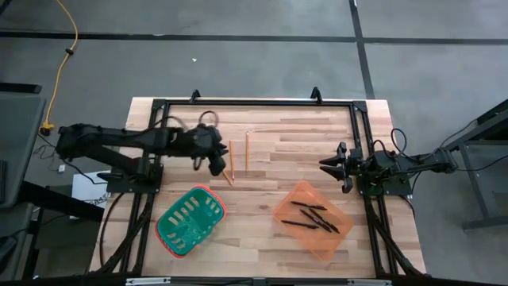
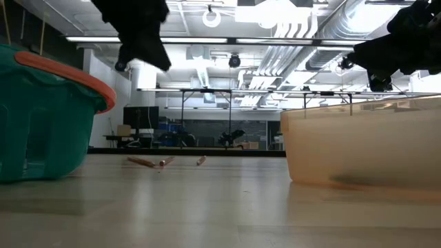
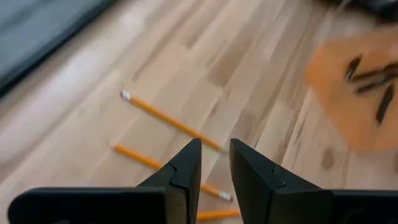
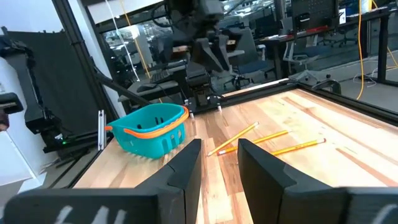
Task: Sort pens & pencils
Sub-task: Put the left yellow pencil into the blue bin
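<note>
Pens (image 1: 311,216): four black sticks lying in the orange tray (image 1: 287,200), near the front right corner of the table (image 1: 317,135). They look sorted.

Pencils (image 1: 246,151): three orange-yellow, loose on bare wood near the middle of the table, toward the back edge. Two lie roughly parallel; the third sits slanted at their front ends, next to the left gripper. None is in the green basket (image 1: 176,238), which stands near the front left corner.

Left gripper (image 1: 217,165): hangs above the table just left of the pencils. Its wrist view shows the fingers (image 3: 186,171) a narrow gap apart with nothing between them, and pencils (image 3: 169,120) on the wood below. The low view shows it clear of the surface.

Right gripper (image 1: 327,164): waits at the right edge, behind the tray. Fingers (image 4: 186,168) slightly apart, empty.

Step in hand, judged: first pencil pick by the left arm, probably for the basket.

How to do it well:
- Take the slanted pencil first, since it is nearest.
- Turn the wrist so the fingers close across the shaft, not along it.
- Widen the gap before descending.
- Grip near mid-length to limit tipping.
- Keep clear of the neighbouring pencils, which would roll if nudged.

Writing: no brand, label or text is readable on pencils, pens, basket or tray.
</note>
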### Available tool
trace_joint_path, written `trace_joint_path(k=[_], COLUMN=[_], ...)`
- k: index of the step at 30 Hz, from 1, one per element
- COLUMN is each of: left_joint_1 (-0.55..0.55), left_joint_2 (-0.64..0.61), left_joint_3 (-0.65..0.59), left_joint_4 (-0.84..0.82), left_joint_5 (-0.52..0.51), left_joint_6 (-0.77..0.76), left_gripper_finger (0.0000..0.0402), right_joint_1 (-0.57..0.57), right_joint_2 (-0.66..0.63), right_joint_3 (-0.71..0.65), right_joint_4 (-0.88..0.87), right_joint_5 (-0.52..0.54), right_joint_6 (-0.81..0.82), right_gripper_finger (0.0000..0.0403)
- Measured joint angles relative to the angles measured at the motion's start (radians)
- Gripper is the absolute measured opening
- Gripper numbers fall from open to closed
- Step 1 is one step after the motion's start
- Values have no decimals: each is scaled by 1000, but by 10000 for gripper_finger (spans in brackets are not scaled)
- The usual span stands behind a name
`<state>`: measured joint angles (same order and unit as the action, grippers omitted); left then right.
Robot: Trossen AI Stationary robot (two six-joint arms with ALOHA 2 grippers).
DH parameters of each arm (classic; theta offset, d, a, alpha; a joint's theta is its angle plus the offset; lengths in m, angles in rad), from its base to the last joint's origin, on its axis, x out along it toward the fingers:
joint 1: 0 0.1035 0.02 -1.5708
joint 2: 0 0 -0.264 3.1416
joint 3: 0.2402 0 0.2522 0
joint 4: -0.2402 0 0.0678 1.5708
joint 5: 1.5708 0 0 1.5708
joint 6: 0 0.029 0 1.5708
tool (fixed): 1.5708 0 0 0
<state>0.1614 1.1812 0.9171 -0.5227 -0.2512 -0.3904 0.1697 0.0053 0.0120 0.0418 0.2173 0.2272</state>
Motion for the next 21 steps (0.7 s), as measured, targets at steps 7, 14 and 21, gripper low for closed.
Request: trace_joint_path(k=[7, 14, 21], left_joint_1=[104, 97, 88], left_joint_2=[230, 440, 558], left_joint_3=[170, 263, 275], left_joint_4=[-309, -540, -549], left_joint_5=[172, 176, 130], left_joint_6=[76, 212, 437], left_gripper_finger=[72, 72, 71], right_joint_1=[0, 0, 0], right_joint_2=[0, 0, 0], right_joint_3=[0, 0, 0], right_joint_4=[0, 0, 0], right_joint_5=[0, 0, 0], right_joint_6=[0, 0, 0], right_gripper_finger=[96, 96, 96])
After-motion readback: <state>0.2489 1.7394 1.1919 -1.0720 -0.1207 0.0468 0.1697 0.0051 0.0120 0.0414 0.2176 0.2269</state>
